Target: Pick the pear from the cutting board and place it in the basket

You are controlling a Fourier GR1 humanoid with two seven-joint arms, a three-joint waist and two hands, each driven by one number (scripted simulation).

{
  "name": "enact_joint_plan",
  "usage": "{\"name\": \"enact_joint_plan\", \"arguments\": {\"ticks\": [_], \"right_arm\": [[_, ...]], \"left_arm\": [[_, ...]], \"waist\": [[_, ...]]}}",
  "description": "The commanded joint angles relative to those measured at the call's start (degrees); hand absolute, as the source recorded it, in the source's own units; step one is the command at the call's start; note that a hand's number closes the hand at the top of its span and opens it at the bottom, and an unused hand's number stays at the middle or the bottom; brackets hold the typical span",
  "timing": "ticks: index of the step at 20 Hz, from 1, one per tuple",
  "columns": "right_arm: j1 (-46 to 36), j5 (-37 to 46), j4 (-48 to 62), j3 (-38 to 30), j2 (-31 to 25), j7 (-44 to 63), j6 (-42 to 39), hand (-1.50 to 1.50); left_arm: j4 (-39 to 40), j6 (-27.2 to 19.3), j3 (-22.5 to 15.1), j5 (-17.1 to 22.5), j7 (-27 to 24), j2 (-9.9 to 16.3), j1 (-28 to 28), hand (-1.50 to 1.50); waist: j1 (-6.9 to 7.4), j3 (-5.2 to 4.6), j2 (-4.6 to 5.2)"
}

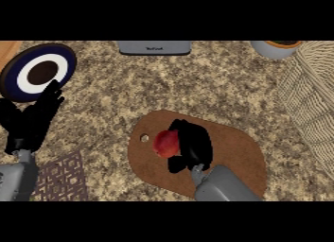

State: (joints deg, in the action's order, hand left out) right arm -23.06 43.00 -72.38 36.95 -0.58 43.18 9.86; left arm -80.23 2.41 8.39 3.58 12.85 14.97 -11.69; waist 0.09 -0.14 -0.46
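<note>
Right over the brown, rounded wooden cutting board (pixel 235 156), the right hand (pixel 191 146) comes up from the grey forearm at the board's near edge, its black fingers curled round the reddish pear (pixel 166 143) on the board's left half. The pear's long axis seems to run toward and away from the robot, though the hand hides its right side and which end is the stem can't be made out. Left of the board, the left hand (pixel 28 120) rests with fingers straight and upright, while the pale woven wicker basket (pixel 316 104) sits to the board's right, cut off at the edge.

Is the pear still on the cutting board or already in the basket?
On the cutting board: the pear lies there, right hand curled round it; basket apart.
</note>
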Motion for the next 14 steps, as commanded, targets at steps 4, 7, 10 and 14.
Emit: {"name": "enact_joint_plan", "arguments": {"ticks": [4,7,10,14], "right_arm": [[-13.81,-0.54,13.45,-14.64,0.56,15.43,7.45,1.50],[-19.04,2.31,18.41,-19.54,0.57,25.55,12.18,1.50],[-24.34,3.06,23.39,-22.50,0.56,25.86,19.07,1.50],[-29.72,8.47,24.56,-26.38,0.56,21.13,31.08,1.50]], "left_arm": [[0.41,0.24,-0.79,-0.39,0.38,-0.21,-2.78,0.00],[-0.57,0.33,-2.07,-0.59,0.66,-1.27,-2.27,0.00],[1.42,0.61,-1.66,-0.66,0.04,-0.83,-4.10,0.00],[1.64,1.67,-1.90,-0.51,0.09,-0.37,-3.70,0.00]], "waist": [[1.83,0.13,1.49],[3.44,0.08,1.62],[4.61,0.12,2.30],[4.33,0.13,1.96]]}}
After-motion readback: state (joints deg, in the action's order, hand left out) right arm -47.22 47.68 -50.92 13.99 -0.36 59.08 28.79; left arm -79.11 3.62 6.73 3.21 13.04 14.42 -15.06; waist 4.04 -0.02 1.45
